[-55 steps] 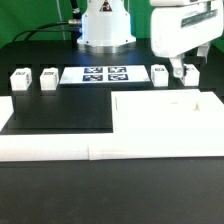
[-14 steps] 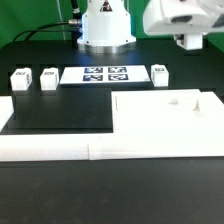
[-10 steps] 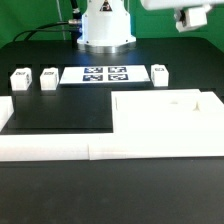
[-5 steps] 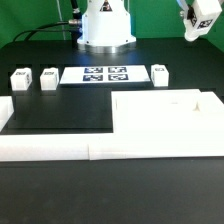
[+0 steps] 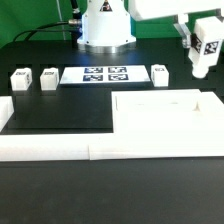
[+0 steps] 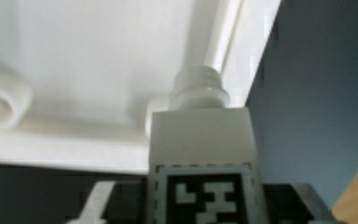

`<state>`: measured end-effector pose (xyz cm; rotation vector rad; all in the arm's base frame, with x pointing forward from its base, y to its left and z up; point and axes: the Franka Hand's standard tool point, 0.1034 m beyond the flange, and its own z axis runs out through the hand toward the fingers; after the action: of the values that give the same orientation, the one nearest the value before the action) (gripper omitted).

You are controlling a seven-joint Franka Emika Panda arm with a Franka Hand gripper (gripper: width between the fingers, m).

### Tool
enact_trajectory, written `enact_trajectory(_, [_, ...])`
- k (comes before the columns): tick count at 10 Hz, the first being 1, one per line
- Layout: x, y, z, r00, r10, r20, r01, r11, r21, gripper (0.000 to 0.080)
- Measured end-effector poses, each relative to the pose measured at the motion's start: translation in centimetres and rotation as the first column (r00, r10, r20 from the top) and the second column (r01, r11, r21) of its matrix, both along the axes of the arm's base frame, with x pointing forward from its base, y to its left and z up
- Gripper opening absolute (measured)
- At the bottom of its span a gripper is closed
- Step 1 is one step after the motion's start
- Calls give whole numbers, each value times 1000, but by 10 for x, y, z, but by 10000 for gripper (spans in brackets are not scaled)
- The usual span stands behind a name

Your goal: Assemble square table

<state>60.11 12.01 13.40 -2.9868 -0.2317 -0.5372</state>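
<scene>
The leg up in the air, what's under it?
Under the leg, held in the tool, the wrist view shows the white square tabletop near its edge, and black table beside it. The leg hides the spot straight below its tip.

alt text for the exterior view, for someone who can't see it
The gripper holds a white tagged leg in the air at the exterior view's right, above the far right part of the white tabletop slab. Three other legs lie on the black table, two left of the marker board and one right of it.
</scene>
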Motion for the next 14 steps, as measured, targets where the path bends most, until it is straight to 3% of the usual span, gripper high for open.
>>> enact_trajectory(1, [10,6,-1,991,-6,133,3,1000,21,285])
enact_trajectory(3, [3,2,-5,974,-12,227,5,1000,28,285])
enact_trajectory(6, [3,1,-9,974,-1,227,-4,1000,20,285])
enact_trajectory(8, [9,1,-20,974,12,227,-14,1000,4,285])
enact_trajectory(14, [5,-7,-45,977,29,210,-26,1000,-17,285])
